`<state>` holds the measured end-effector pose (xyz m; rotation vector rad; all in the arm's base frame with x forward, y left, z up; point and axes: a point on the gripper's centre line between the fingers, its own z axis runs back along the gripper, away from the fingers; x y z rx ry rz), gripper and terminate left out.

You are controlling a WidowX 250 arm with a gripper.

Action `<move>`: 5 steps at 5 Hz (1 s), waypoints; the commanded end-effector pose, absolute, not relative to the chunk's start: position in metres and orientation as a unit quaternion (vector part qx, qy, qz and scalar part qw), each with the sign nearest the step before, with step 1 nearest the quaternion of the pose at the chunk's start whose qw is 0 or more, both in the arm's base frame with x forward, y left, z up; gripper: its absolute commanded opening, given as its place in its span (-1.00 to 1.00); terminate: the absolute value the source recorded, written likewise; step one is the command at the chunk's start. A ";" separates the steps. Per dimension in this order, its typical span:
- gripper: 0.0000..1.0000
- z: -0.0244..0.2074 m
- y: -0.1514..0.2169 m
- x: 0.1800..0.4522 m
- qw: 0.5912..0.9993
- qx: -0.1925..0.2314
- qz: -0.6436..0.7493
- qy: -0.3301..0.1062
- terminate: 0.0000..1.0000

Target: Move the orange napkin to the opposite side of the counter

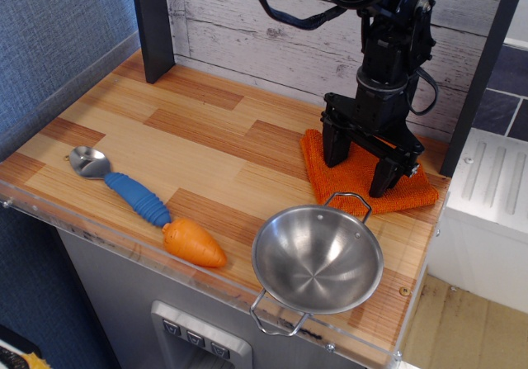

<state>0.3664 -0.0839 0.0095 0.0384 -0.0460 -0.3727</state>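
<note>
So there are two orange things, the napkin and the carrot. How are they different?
The orange napkin is a flat, square, knitted cloth; the carrot is smooth, rounded and pointed at one end. The napkin lies at the right back of the counter with the open gripper down on it; the carrot sits at the front edge, untouched, against the blue spoon handle. The napkin is also wider. Both are bright orange and rest on the counter.

A steel bowl point(317, 259) with two wire handles is sitting upright near the front edge. At its nine o'clock an orange plastic carrot point(194, 244) is lying, touching the blue handle of a spoon point(124, 186) at ten o'clock.
</note>
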 end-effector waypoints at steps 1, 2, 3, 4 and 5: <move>1.00 0.020 -0.049 0.359 0.987 0.036 -0.154 -0.026 -1.00; 1.00 0.021 -0.023 0.361 0.992 0.035 -0.120 -0.031 -1.00; 1.00 0.014 0.014 0.365 0.995 0.032 -0.088 -0.028 -1.00; 1.00 0.008 0.049 0.371 0.997 0.041 -0.062 -0.018 -1.00; 1.00 0.006 0.088 0.371 0.998 0.043 -0.032 -0.013 -1.00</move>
